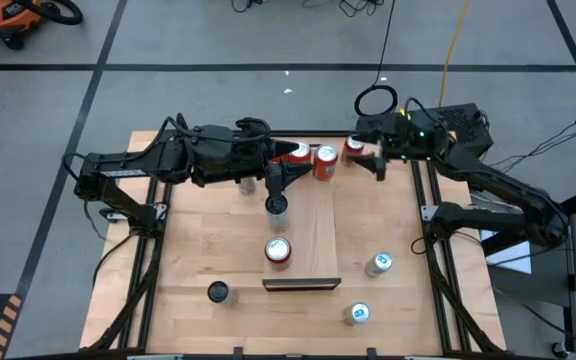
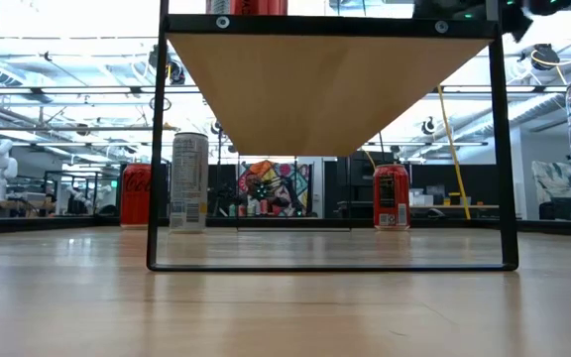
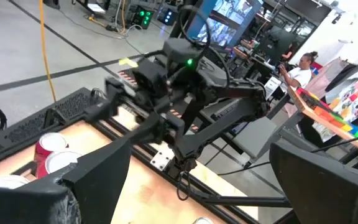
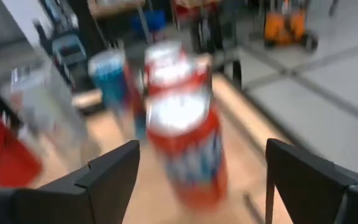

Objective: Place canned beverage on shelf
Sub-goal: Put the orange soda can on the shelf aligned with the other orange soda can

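The left gripper (image 1: 275, 180) is seen over the far middle of the table (image 1: 193, 240), its fingers (image 3: 98, 171) spread wide and released, with nothing between them. Just below these fingers, on the near side, a dark-topped can (image 1: 277, 207) stands on the shelf (image 1: 308, 235). Further toward the near edge, a red can (image 1: 278, 251) stands at the shelf's left side, close to the dark strip (image 1: 301, 285) at its near end. Just right of the left fingers, two red cans (image 1: 313, 160) are lined up at the shelf's far end.

The right gripper (image 1: 372, 158) is held at the far right of the table, its fingers (image 4: 114, 165) open. A third red can (image 4: 188, 140) is seen between them, at their tips; whether it is touched cannot be told. Well away from both grippers, a black can (image 1: 217, 292) and two pale cans (image 1: 379, 263) stand on the near part of the table.
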